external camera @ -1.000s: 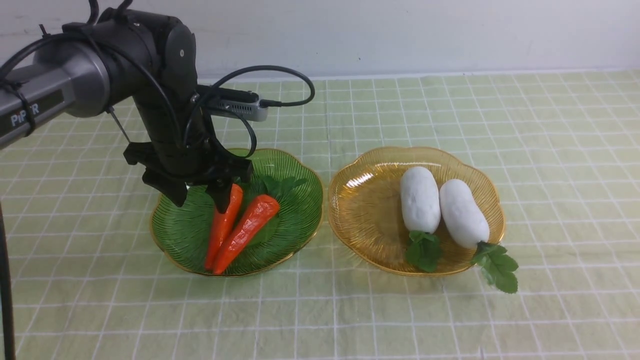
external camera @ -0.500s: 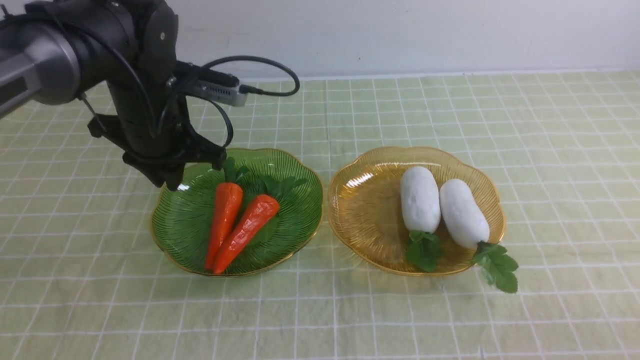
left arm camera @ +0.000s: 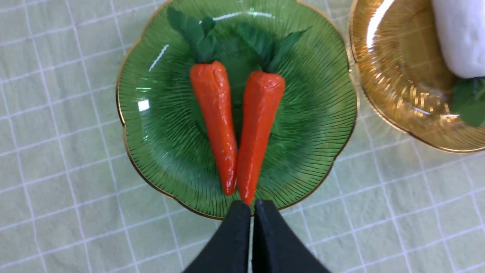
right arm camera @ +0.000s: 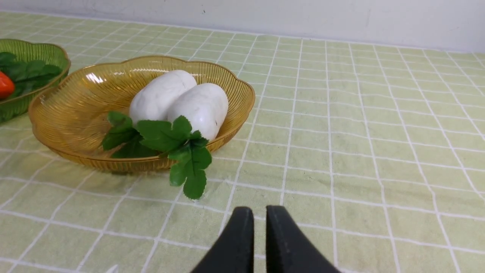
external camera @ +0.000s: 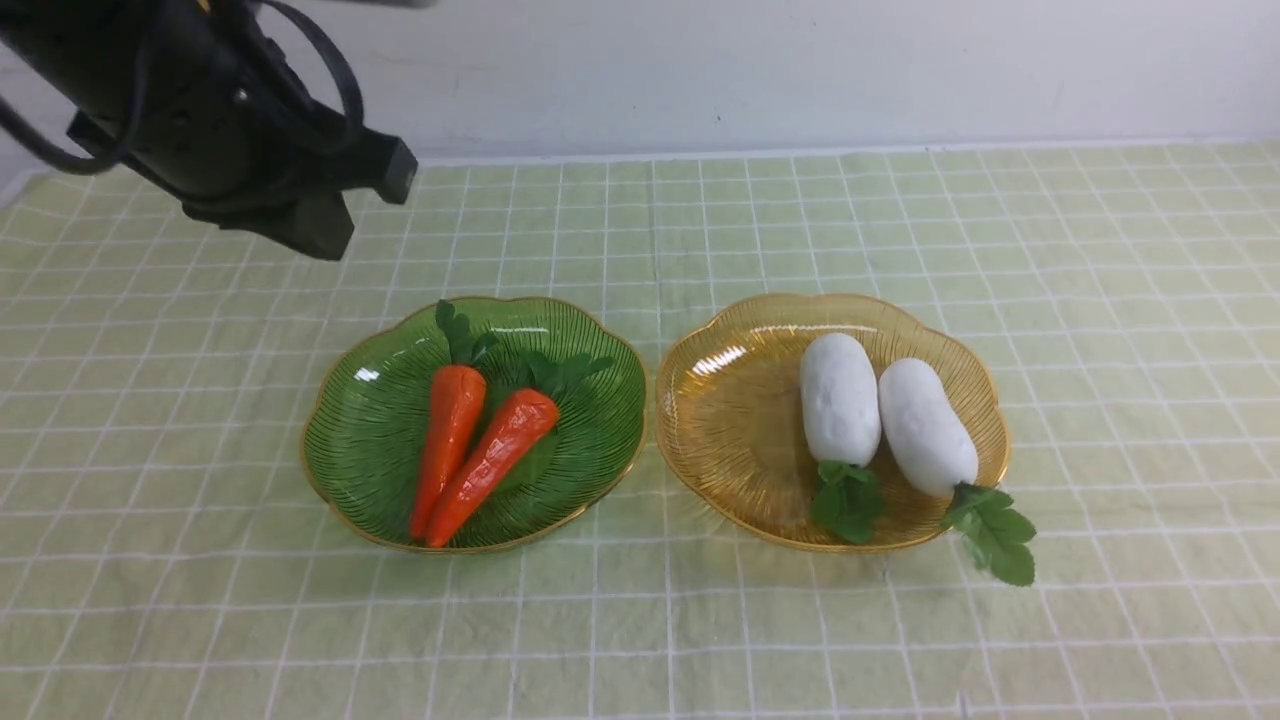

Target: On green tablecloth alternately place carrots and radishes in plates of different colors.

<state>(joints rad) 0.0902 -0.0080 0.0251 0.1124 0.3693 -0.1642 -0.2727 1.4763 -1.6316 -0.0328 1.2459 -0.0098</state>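
Note:
Two orange carrots (external camera: 450,430) (external camera: 495,450) lie side by side in the green plate (external camera: 600,430), tips toward me. Two white radishes (external camera: 838,398) (external camera: 925,425) lie in the amber-yellow plate (external camera: 740,420). Both plates sit on the green tablecloth (external camera: 1100,300). My left gripper (external camera: 315,235) is raised above and behind-left of the green plate. In the left wrist view it (left arm camera: 252,212) is shut and empty above the carrots (left arm camera: 216,121) (left arm camera: 257,129). My right gripper (right arm camera: 255,216) is shut and empty, low over the cloth near the radishes (right arm camera: 159,94) (right arm camera: 202,106). It is out of the front view.
The right radish's leafy tuft (external camera: 995,540) hangs over the amber plate's front rim onto the cloth. A pale wall (external camera: 800,70) runs along the table's far edge. The left arm's dark body fills the top left corner.
My left gripper was open around the left carrot's top in the green plate. It has let go, risen up and back to the left, and shut. The carrot stays in the plate.

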